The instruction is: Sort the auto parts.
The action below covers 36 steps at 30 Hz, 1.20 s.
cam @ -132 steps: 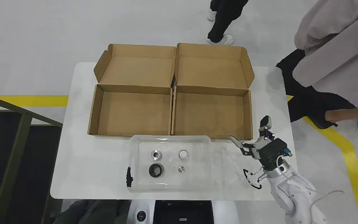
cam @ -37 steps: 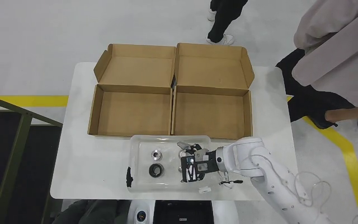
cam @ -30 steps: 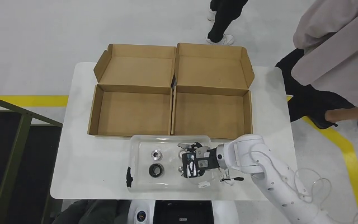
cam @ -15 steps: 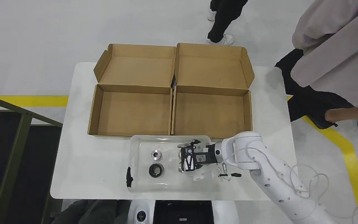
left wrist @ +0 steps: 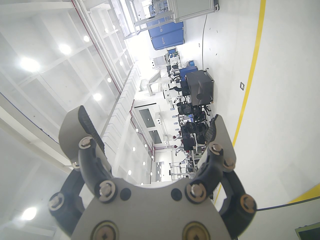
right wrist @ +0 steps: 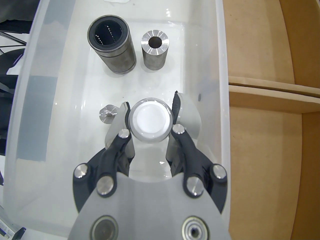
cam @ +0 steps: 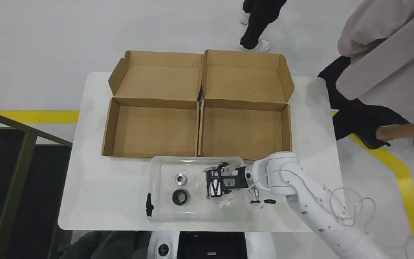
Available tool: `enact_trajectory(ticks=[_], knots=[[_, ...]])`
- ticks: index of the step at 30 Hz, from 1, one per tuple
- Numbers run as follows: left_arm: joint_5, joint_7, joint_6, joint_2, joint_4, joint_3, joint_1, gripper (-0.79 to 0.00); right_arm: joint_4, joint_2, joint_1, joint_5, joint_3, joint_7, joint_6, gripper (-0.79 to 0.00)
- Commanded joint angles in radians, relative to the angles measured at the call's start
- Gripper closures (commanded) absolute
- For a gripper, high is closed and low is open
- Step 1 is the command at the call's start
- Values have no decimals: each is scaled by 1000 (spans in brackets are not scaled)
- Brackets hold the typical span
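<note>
Now: white-capped cylinder point(right wrist: 151, 119) stands upright in clear bin point(right wrist: 220, 51), apart from the linear bearing point(right wrist: 112, 48) and steel bushing point(right wrist: 154, 51). Right claw point(right wrist: 151, 99) grips it, one finger each side, its axis vertical between them. Left claw point(left wrist: 150, 121) spread wide, aimed into the hall. Judgement: lift straight up to clear the bin wall; open cardboard boxes point(cam: 244, 133) lie just beyond on the tabletop point(cam: 90, 162)

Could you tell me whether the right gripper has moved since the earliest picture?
Yes: the right gripper went from the table's right edge into the clear bin, gripping the white-capped part.
</note>
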Motion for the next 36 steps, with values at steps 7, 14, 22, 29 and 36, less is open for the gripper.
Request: enact_trajectory(ticks=[7,14,22,29,36], knots=[[0,0,0,0,0,0,0,-785,-55,4,13,51,12,-40,-25,0],[0,0,0,0,0,0,0,-785,-71,5,28,63,27,-145,-55,0],[0,0,0,0,0,0,0,-785,-115,2,52,-23,63,-339,-47,0],[0,0,0,0,0,0,0,-785,-109,-2,76,-50,102,-481,-2,0],[0,0,0,0,0,0,0,-785,-44,-5,108,-36,121,-530,8,0]])
